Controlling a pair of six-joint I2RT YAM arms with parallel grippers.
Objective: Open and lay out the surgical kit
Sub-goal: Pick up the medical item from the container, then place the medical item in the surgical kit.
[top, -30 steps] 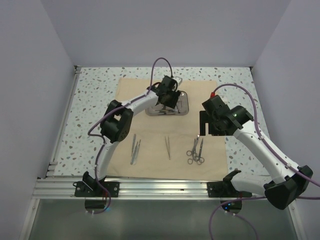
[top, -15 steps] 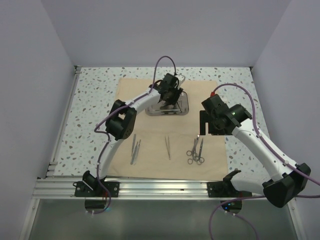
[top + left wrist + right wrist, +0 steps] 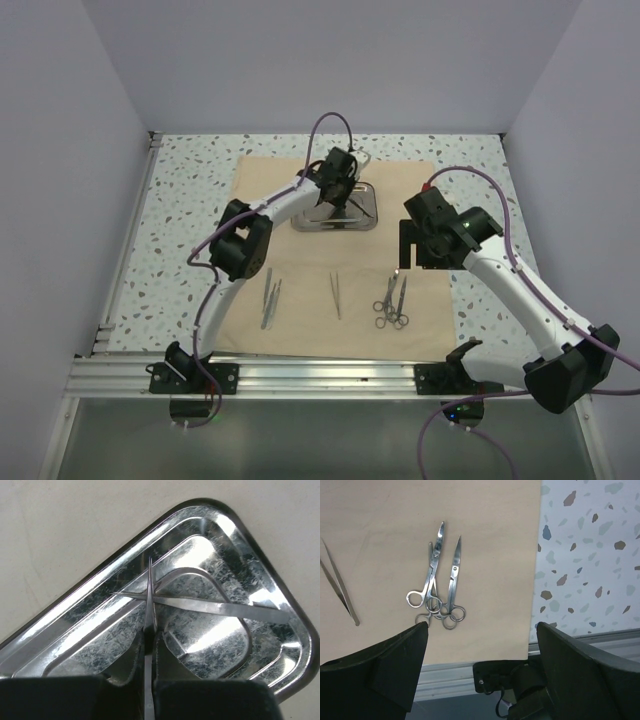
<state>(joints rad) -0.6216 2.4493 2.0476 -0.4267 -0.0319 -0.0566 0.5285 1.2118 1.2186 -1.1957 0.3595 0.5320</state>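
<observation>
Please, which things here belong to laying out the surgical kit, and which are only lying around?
Job: beige cloth wrap; shiny rectangular steel tray; slim steel instrument in left gripper; ring-handled steel scissors; slim steel tweezers.
Not: purple cables; speckled terrazzo table; aluminium rail.

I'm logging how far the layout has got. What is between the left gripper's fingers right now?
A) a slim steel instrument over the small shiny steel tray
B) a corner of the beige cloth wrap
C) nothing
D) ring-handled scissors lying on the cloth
A: the left wrist view shows the left gripper shut on a slim steel instrument over the small shiny steel tray, its tip crossing a second steel instrument that lies in the tray.
</observation>
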